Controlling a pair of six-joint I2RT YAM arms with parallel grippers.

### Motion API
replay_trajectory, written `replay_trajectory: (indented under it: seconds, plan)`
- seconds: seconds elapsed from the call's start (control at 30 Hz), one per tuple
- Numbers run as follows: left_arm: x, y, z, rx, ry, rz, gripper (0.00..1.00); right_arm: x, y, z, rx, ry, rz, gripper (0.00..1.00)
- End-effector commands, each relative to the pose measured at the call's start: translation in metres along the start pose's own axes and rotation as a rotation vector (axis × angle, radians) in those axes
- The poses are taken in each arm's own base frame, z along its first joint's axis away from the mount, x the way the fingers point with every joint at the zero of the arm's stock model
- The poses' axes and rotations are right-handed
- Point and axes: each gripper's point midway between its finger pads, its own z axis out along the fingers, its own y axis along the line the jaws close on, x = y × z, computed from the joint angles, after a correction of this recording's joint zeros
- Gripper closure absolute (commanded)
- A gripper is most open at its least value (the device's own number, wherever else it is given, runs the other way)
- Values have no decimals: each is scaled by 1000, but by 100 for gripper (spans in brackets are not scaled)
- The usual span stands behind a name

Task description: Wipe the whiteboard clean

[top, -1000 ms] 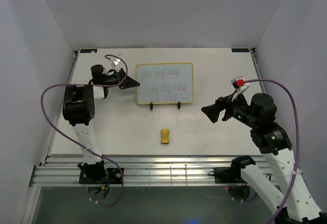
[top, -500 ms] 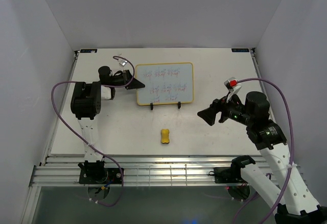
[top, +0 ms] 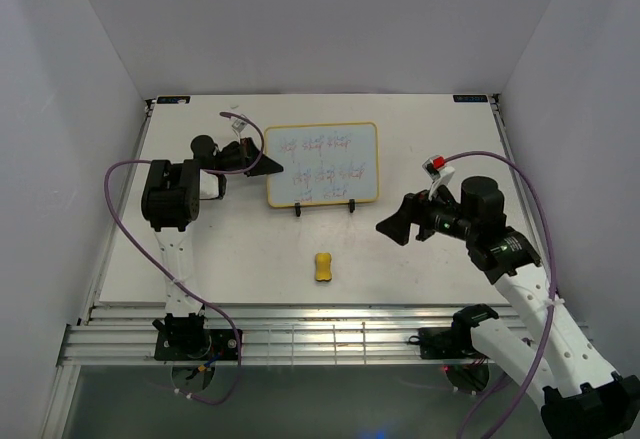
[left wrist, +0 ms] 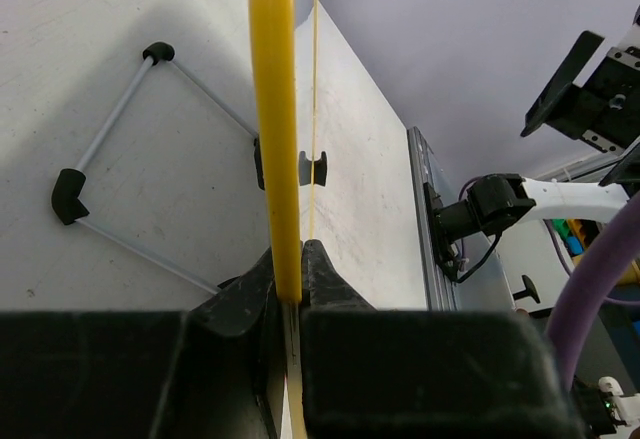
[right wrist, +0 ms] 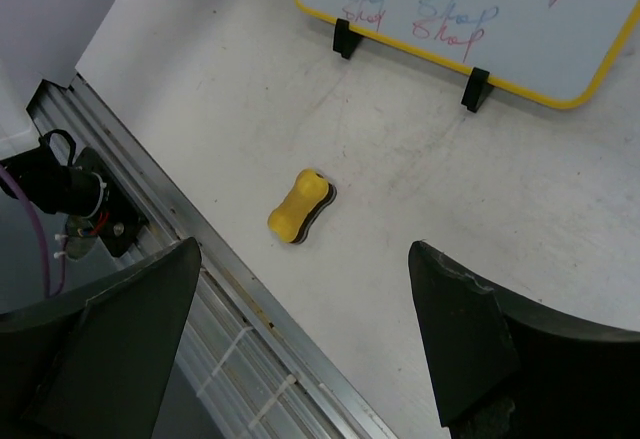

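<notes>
Yellow-framed whiteboard (top: 322, 164) sits clamped by its near edge in my left gripper (top: 268, 166), while my right gripper (top: 392, 229) hangs wide open, yellow eraser (right wrist: 301, 206) below and ahead, so I judge descending to grasp it comes next.

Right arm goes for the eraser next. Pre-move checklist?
1. Left gripper shut on the whiteboard frame's left edge: ok.
2. Right gripper open and empty: ok.
3. Eraser lying free on the table, framed between the right fingers in the right wrist view: ok.
4. Board seated in both stand clips: ok.
5. Board wiped: not ok, writing covers it.
6. Left grip firm enough for wiping pressure: cannot tell.
</notes>
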Motion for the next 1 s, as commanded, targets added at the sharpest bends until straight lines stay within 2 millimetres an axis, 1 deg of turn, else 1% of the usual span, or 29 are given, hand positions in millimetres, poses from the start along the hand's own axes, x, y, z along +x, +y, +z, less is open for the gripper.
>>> replay_trajectory:
  seconds: [0.0,0.1,0.17,0.27,0.3,0.33,0.37,0.4,0.43,0.47,0.5,0.53,0.57,0.6,0.63,0.67,0.7,0.73,0.77,0.83,0.87,0.9,0.93,0.97]
  plan:
    - [-32,-28,-3,-1,-35,143,100,-8,0,5,17,-40,4,10]
    - [-45,-38,-2,-1,-53,167,100,-9,-9,7,61,-34,7,10]
    - [-50,-43,-1,-1,-73,187,100,-5,-15,11,93,-18,13,10]
    - [-56,-50,-1,5,-88,198,100,6,-21,21,112,32,27,10]
    - [-57,-52,-1,6,-90,201,100,14,-26,27,130,76,52,9]
    - [-59,-54,-1,7,-96,205,100,20,-23,32,131,106,53,7]
    - [-61,-56,-1,10,-97,208,100,22,-29,35,178,115,52,5]
    - [-64,-60,0,14,-104,220,100,27,-30,42,193,144,54,4]
    - [-65,-64,1,19,-105,214,100,33,-21,47,188,168,52,2]
    - [-67,-67,3,25,-106,219,100,34,-24,51,228,168,49,0]
    - [-70,-70,4,30,-106,226,100,40,-24,57,235,191,54,1]
    - [-73,-77,8,42,-104,241,100,43,-13,63,219,202,61,5]
    - [-76,-82,10,46,-109,241,100,45,-13,68,241,207,59,9]
    - [-78,-86,11,50,-113,247,100,53,-13,75,258,237,63,11]
    - [-80,-93,14,57,-117,261,100,56,1,81,238,249,42,12]
    - [-85,-103,15,63,-120,285,100,54,0,86,276,237,45,16]
    - [-86,-108,16,65,-119,287,100,60,1,92,291,255,41,18]
    - [-88,-112,17,64,-122,292,100,59,11,97,283,248,24,19]
    - [-93,-121,17,65,-127,324,100,62,14,105,284,252,27,21]
    - [-95,-126,17,60,-131,328,100,68,26,114,272,265,14,23]
    - [-96,-129,17,59,-132,331,100,67,28,119,282,259,9,23]
    - [-98,-135,16,62,-134,344,100,73,28,126,295,275,12,23]
    - [-98,-139,16,64,-132,352,100,78,33,130,293,283,3,23]
    - [-98,-141,15,61,-137,350,100,78,30,133,320,276,-3,23]
